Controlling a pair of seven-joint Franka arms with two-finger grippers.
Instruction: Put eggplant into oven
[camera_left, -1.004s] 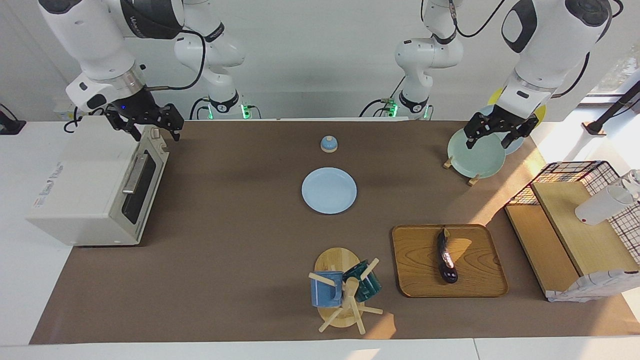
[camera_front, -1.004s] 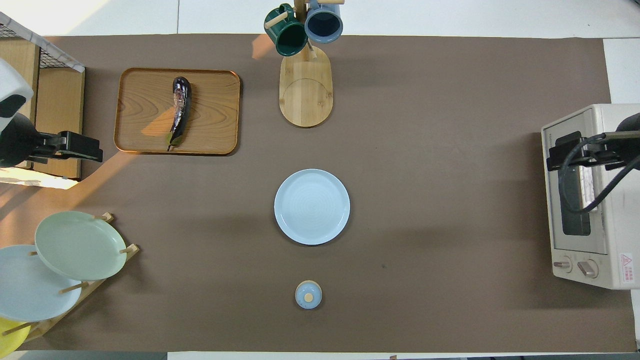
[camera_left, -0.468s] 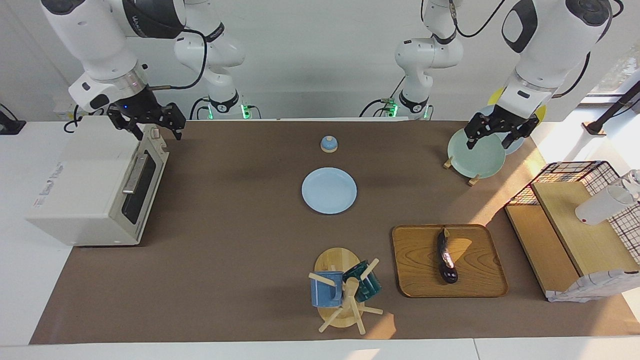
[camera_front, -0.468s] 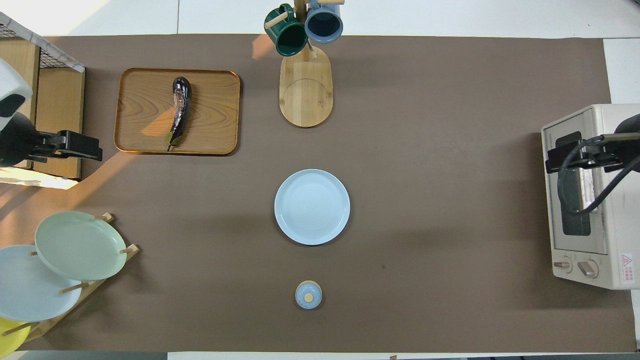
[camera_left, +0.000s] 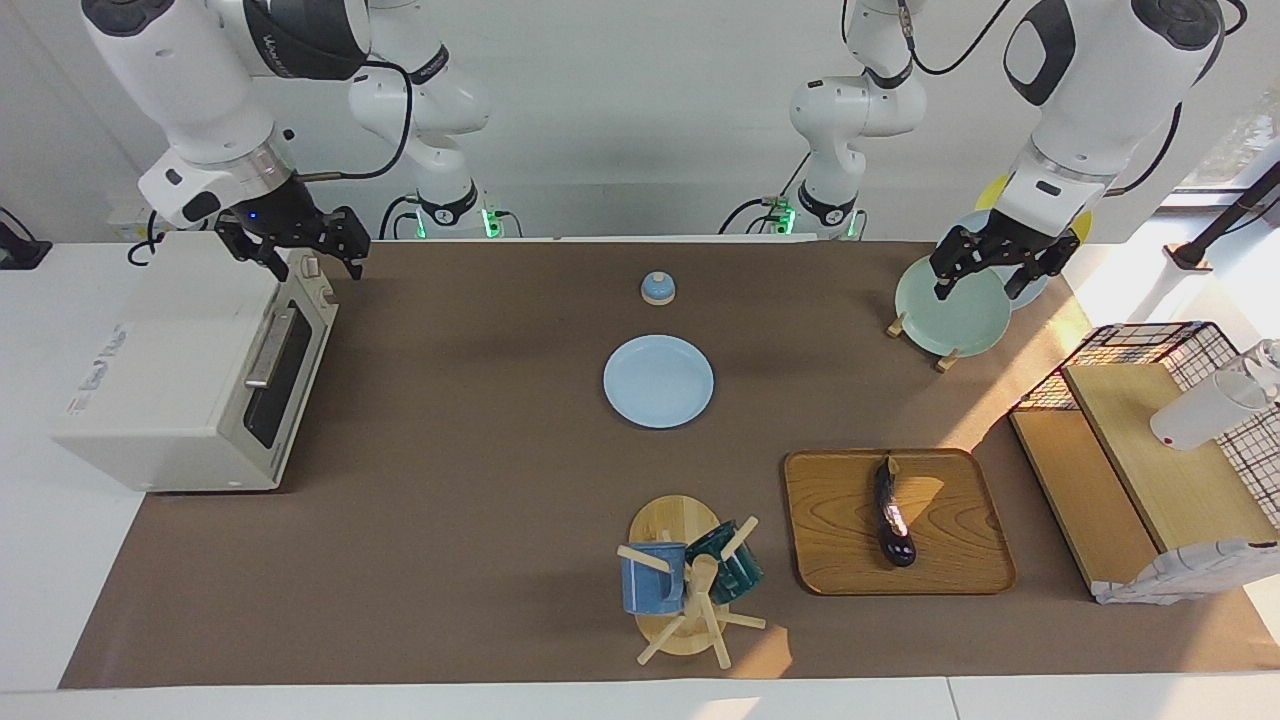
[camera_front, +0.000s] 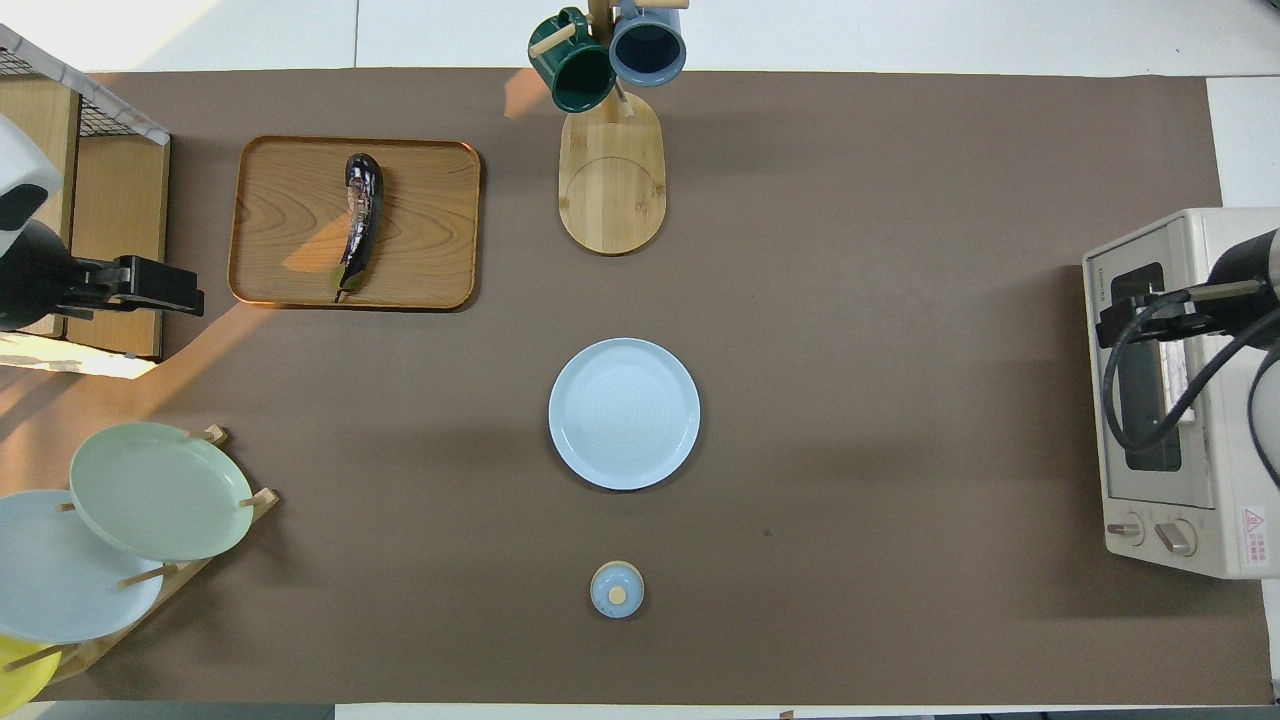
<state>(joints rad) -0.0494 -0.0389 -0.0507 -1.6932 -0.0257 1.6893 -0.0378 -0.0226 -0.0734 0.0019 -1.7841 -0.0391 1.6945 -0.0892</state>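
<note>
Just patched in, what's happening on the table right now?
Nothing is being held yet. The eggplant lies untouched on the wooden tray, toward the left arm's end of the table. The oven sits at the right arm's end with its door closed. The right gripper hangs over the oven's top edge near the robots, empty. The left gripper waits open high up beside the wooden tray. So the door has not been opened and the eggplant has not been picked up.
</note>
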